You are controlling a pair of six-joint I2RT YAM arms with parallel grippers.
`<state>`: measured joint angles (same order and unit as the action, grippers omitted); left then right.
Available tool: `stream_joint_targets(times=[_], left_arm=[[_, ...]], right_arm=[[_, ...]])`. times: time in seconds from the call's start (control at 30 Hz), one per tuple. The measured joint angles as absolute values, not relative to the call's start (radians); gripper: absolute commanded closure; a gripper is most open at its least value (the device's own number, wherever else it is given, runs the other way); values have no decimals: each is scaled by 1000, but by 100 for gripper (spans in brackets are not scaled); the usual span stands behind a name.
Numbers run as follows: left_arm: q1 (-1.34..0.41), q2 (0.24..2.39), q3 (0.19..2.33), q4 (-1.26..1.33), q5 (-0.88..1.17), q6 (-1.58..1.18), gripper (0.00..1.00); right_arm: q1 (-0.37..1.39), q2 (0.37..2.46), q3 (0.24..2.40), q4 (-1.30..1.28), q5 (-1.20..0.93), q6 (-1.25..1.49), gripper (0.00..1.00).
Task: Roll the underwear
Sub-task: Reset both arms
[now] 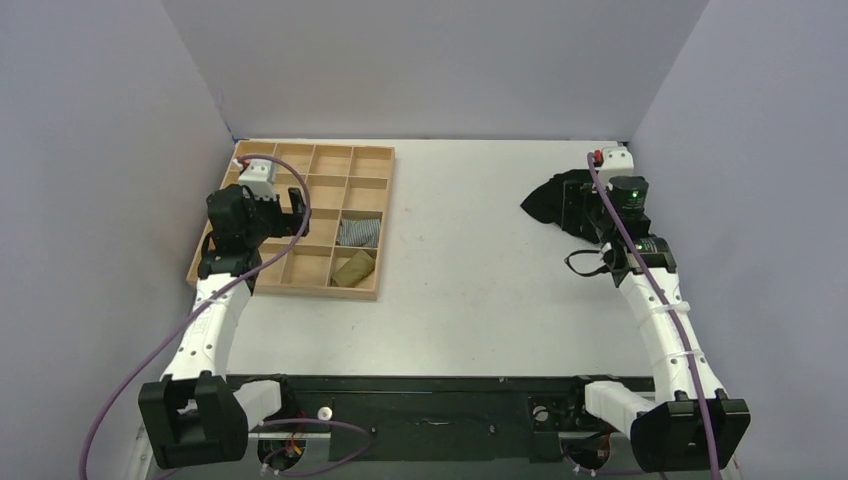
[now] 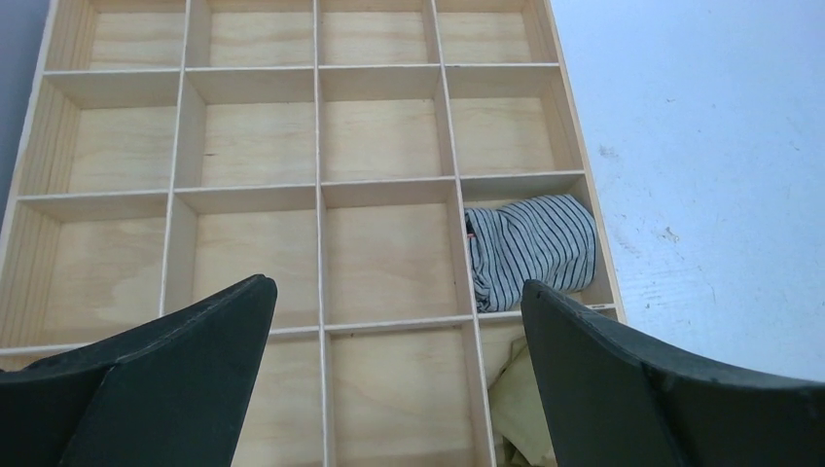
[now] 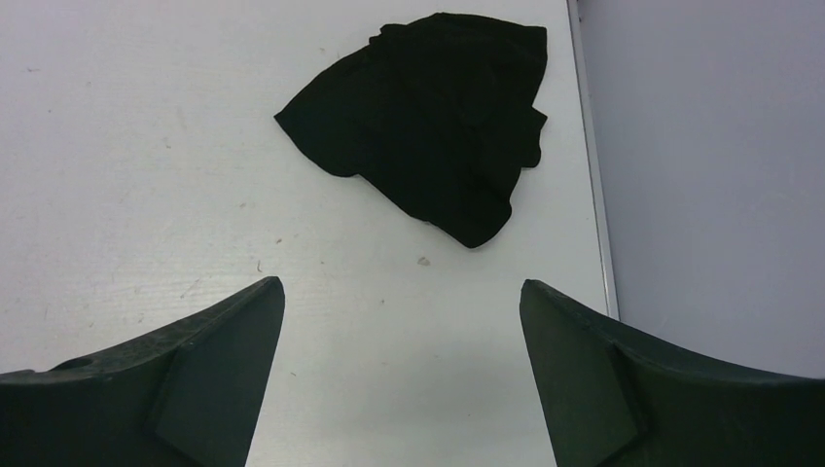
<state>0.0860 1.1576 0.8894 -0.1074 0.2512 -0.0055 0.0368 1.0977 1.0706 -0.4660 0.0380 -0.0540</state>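
Note:
The olive-khaki underwear (image 1: 353, 268) lies bunched in the near right compartment of the wooden tray (image 1: 386, 210). In the left wrist view only a pale olive edge of the underwear (image 2: 520, 409) shows, beside my right finger. My left gripper (image 1: 290, 208) hovers over the tray's left half, open and empty, above empty compartments (image 2: 399, 292). My right gripper (image 1: 572, 210) is open and empty over the table at the far right (image 3: 401, 287), just short of a black garment (image 3: 438, 117).
A small grey-blue striped cloth roll (image 1: 358, 233) fills the compartment behind the underwear, and it also shows in the left wrist view (image 2: 530, 248). The black garment (image 1: 548, 200) lies by the right wall. Grey walls close in the table on three sides.

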Motion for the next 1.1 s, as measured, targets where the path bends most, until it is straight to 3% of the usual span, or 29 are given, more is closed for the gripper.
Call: stream_joint_targets(times=[0.2,0.73,1.1], left_arm=[[86,1037,751,-32,272,-22,3],[86,991,778,-62,304,-17,3],[86,941,636,42,303,-25,3]], right_arm=[[10,1050,986,-433,22,-30,14],[-43,907,926,-419,80,-14,13],[-52,888,879,-411,88,-52,13]])
